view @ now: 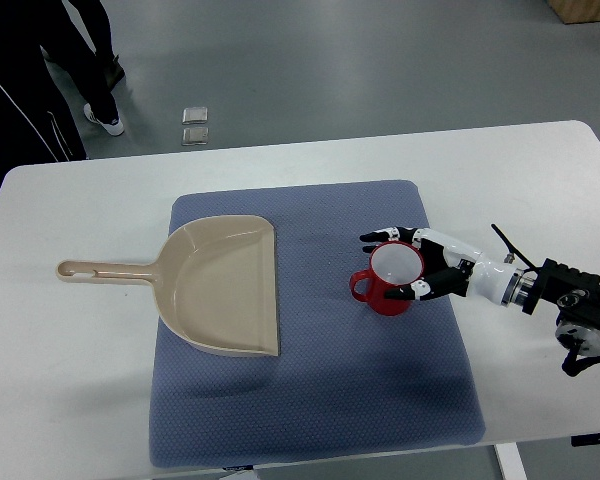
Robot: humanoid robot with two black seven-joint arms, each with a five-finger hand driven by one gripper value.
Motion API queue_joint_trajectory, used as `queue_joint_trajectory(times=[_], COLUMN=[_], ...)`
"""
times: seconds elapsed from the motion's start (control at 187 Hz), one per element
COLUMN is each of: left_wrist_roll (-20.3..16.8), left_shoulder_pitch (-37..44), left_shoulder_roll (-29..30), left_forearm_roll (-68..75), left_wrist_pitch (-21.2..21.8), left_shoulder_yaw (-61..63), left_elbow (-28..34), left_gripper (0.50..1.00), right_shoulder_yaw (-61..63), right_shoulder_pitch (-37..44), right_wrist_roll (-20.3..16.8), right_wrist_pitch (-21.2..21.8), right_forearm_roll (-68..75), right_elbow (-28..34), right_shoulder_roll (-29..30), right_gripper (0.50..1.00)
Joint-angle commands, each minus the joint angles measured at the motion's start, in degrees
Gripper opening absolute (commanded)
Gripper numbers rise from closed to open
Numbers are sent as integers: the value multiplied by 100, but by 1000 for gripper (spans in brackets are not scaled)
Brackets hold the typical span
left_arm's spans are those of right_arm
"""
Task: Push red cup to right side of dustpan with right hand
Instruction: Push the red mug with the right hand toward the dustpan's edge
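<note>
Overhead, red cup (388, 283) upright on blue mat (310, 400), right of beige dustpan (225, 285) and apart from it, right hand (425, 265) cupped around its right side, fingers spread, white table (70, 400) beneath.

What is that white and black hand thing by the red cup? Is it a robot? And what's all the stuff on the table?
Yes, it is a robot's hand. The camera sits up on the robot and looks down at a white table, so you see what the robot sees. The arm coming in from the right ends in the right hand, which has fingers like yours. They are spread around a red cup with a white inside, one finger behind it and one in front. I cannot tell if they squeeze it. The cup stands on a blue mat. To its left lies a beige dustpan, its handle pointing left. The robot's other hand is not in the picture. At the top left a person's legs show, standing on the floor.
</note>
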Motion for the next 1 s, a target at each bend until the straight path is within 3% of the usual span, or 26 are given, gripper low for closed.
queue_joint_trajectory(times=[0.0, 0.996], left_wrist_roll=[-1, -1], left_shoulder_pitch=[0, 0], left_shoulder_roll=[0, 0], left_forearm_roll=[0, 0], left_wrist_pitch=[2, 2], left_shoulder_yaw=[0, 0], left_elbow=[-1, -1], left_gripper=[1000, 1000], right_shoulder_yaw=[-4, -13], right_shoulder_pitch=[-19, -125], right_wrist_roll=[0, 0], right_wrist_pitch=[-61, -289], right_forearm_roll=[0, -79], right_elbow=[0, 0], right_shoulder_roll=[11, 450], right_gripper=[934, 934])
